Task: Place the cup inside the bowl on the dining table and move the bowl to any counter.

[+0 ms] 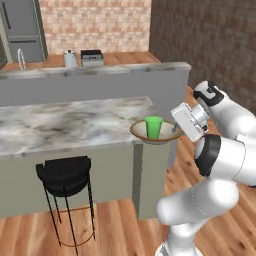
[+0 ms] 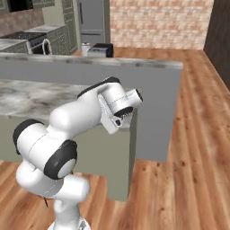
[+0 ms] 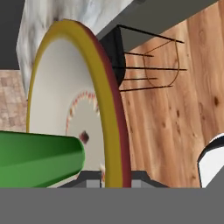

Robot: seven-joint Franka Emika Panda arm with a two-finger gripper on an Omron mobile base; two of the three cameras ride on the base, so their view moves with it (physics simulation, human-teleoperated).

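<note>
The long table (image 1: 65, 122) with its grey-white veined marble top and plain grey-green base serves as the landmark. At its front left, on the wooden floor, stands a black stool (image 1: 65, 175) with thin wire legs, its seat tucked just under the table's edge. Behind the table runs a grey counter wall, and beyond that a brick-backed worktop carries a pale kettle (image 1: 70, 58) and a dark toaster (image 1: 92, 57).

At the table's right-hand front corner sits the wide, shallow round bowl (image 1: 155, 135), beige inside with a darker brown rim; it overhangs the corner, and whether it touches the marble cannot be told. The small bright green tumbler cup (image 1: 153, 127) stands upright inside it, near the middle.

Right of the bowl, the white arm's claw (image 3: 111, 177) reaches in from the side. In the hand view the bowl's rim (image 3: 111, 109) runs down between the two dark fingertips, which are narrowly set and pinched on that rim, the cup (image 3: 41, 159) lying just beside them on the inner side.
</note>
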